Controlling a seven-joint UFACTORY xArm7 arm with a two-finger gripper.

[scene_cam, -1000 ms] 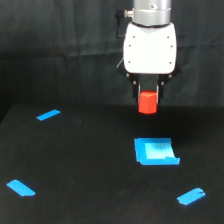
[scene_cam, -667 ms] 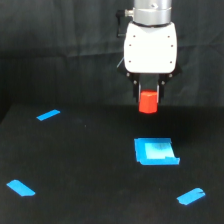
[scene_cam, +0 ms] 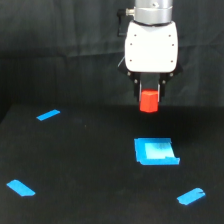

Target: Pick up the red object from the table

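The gripper (scene_cam: 149,98) hangs from a smooth, glossy white housing with rounded corners, topped by a grey metallic wrist section. Its two short dark fingers (scene_cam: 139,94) point straight down and are clamped on the red object (scene_cam: 149,101), a small, stubby, solid block of matte red-orange. The block stands upright between the fingers, its upper part visible between them and its lower part sticking out below their tips. It is held clear of the table (scene_cam: 80,165), a broad, flat, matte black surface that meets a dark, wrinkled cloth backdrop (scene_cam: 60,50) behind.

Below the gripper and a touch toward the exterior view's right lies a flat blue tray-like piece (scene_cam: 155,151), roughly square, with a paler, shinier patch in its middle. Its edges look slightly raised, though the picture is too soft to be sure it has a rim, and nothing can be made out lying in it. The block is well apart from it.

Three short strips of bright blue tape lie flat on the table. One strip (scene_cam: 48,115) is far off to the exterior view's left of the gripper, at about the height of the block in the frame. A second strip (scene_cam: 20,188) lies lower and further left, near the front edge. A third strip (scene_cam: 190,196) lies below the gripper toward the right, in front of the blue piece.
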